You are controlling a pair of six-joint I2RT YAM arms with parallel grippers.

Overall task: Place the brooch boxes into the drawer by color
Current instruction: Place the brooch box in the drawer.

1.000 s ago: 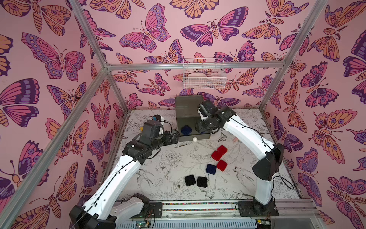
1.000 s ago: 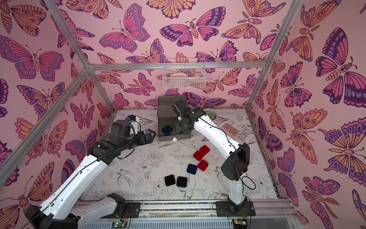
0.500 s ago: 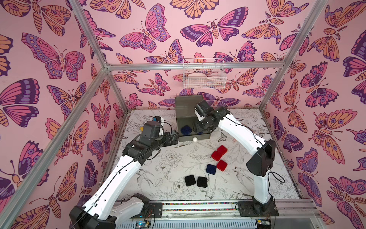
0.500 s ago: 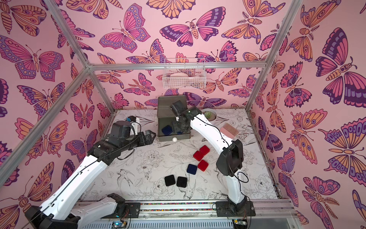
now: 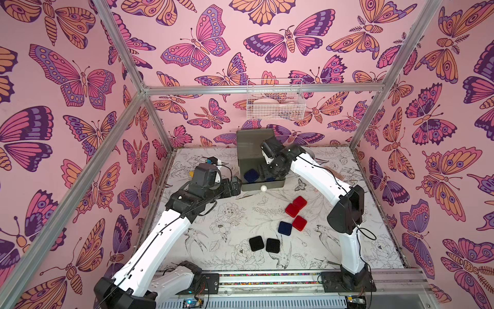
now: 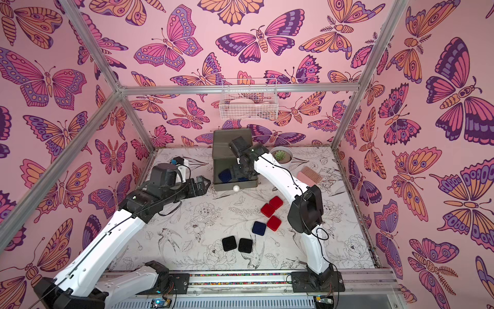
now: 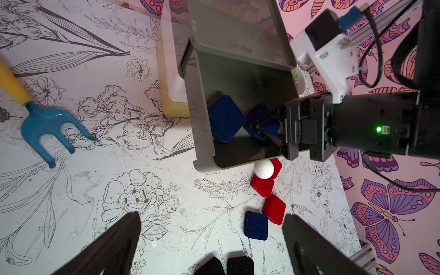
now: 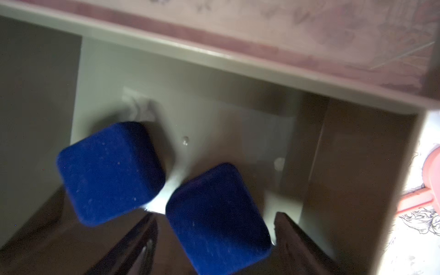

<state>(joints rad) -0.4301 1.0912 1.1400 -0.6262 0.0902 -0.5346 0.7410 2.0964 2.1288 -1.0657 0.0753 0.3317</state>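
Note:
The drawer (image 5: 278,184) (image 6: 247,184) stands at the back, its grey top tier pulled out. One navy brooch box (image 5: 251,175) (image 8: 110,171) lies inside it. My right gripper (image 8: 215,221) (image 7: 257,126) reaches into that tier, open, with a second navy box (image 8: 217,219) (image 7: 262,119) between its fingers and a gap on each side. On the table lie three red boxes (image 5: 292,210), one navy box (image 5: 285,228) and two black boxes (image 5: 256,243). My left gripper (image 5: 236,187) (image 7: 212,238) hovers open and empty just left of the drawer.
A white wire basket (image 5: 275,107) hangs on the back wall. A potted succulent (image 6: 280,156) and a pink comb (image 6: 310,176) sit right of the drawer. A blue and yellow toy fork (image 7: 47,126) lies to its left. The white knob (image 5: 263,188) sticks out in front.
My right gripper's jaws have widened off the navy box inside the top tier. The left arm has stayed still.

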